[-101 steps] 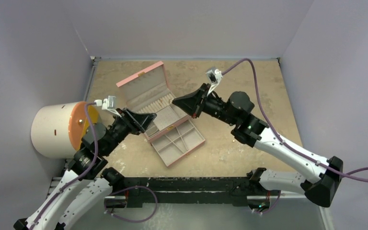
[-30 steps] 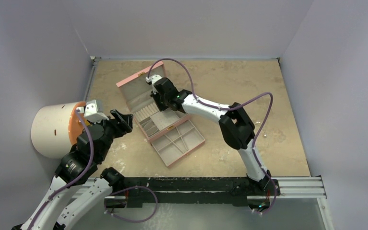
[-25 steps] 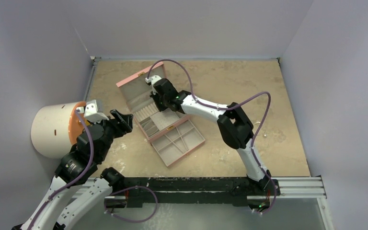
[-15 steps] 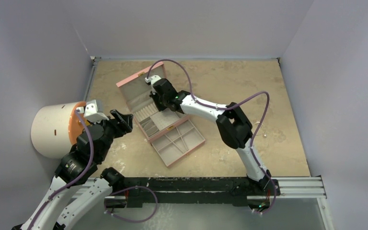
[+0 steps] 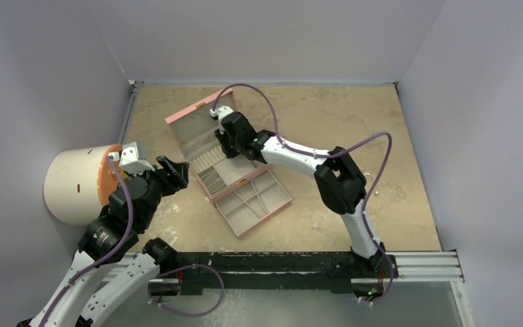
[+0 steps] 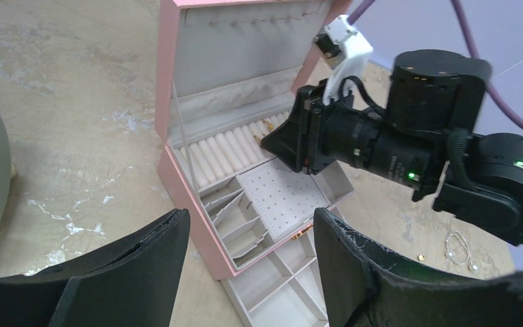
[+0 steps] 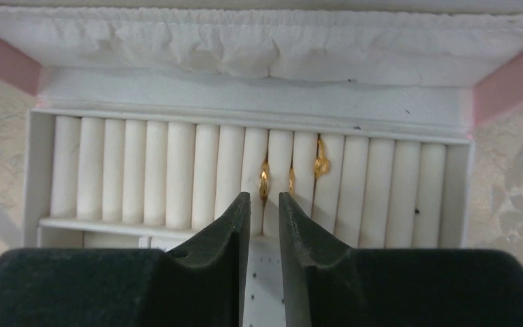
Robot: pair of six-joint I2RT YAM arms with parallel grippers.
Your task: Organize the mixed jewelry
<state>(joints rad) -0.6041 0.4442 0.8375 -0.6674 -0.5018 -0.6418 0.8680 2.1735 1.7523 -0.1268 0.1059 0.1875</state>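
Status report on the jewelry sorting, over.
Left pincer open, empty, short of the pink box. Right pincer barely open at the ring rolls, holding nothing. Three gold rings slotted between rolls, loose pieces on the table. Nothing in the way.

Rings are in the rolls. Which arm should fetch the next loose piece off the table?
Right, probably. The loose pieces lie on the table right of the pink box, on the side of the right gripper; the left gripper hangs open across the box from them.
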